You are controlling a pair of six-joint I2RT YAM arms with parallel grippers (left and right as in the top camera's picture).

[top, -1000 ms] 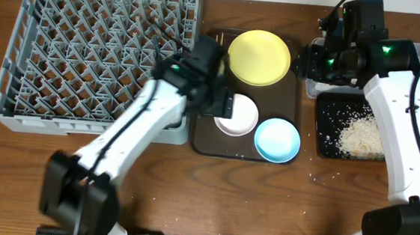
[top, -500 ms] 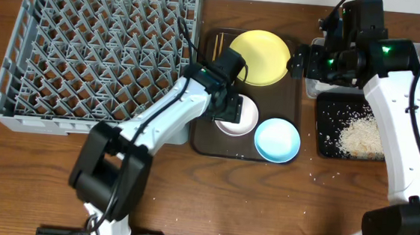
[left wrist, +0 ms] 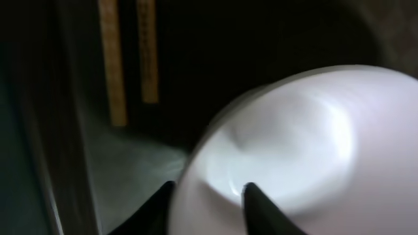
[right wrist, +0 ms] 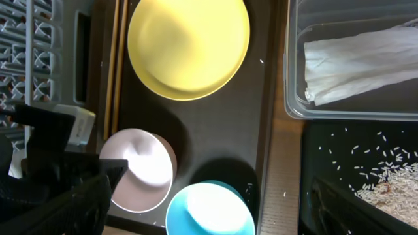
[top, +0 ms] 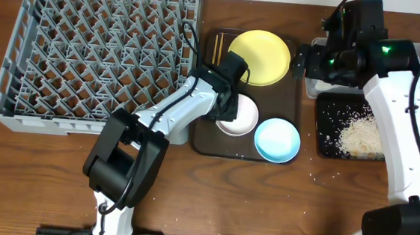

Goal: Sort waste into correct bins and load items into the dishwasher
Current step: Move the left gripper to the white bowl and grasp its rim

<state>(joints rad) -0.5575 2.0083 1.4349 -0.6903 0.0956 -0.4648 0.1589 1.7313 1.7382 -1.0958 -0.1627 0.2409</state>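
1. Filling the left part of the wooden surface (top: 33, 171), the grey dish rack (top: 99, 49) sits square, its grid of upright pegs facing the overhead camera.
2. Just to its right lies the dark brown tray (top: 290, 101), which carries three dishes and a pair of chopsticks.
3. A shallow black tray (top: 331, 108) stands right of the brown tray on the near side. It holds a heap of white rice (top: 360, 135) toward its near side, and grains are scattered over the rest of its floor. A few loose grains (top: 311, 175) lie on the surface near its near left corner.
4. The clear tub (right wrist: 294, 59) stands just beyond the black tray and holds the crumpled white napkin (right wrist: 366, 62).
5. The yellow plate (top: 258, 57) lies flat at the far end of the brown tray.
6. The light blue bowl (top: 276, 139) sits upright at the tray's near right.
7. The white bowl (top: 241, 120) sits upright just left of the blue one.
8. The left claw (left wrist: 209, 199) is at the white bowl's rim with its fingers spread, one outside the rim and one inside. Whether they press on the rim cannot be told.
9. The right claw (top: 302, 62) hangs above the gap between the brown tray and the clear tub, spread wide and holding nothing.
10. The chopsticks (left wrist: 112, 65) lie side by side along the brown tray's left edge, beside the yellow plate.
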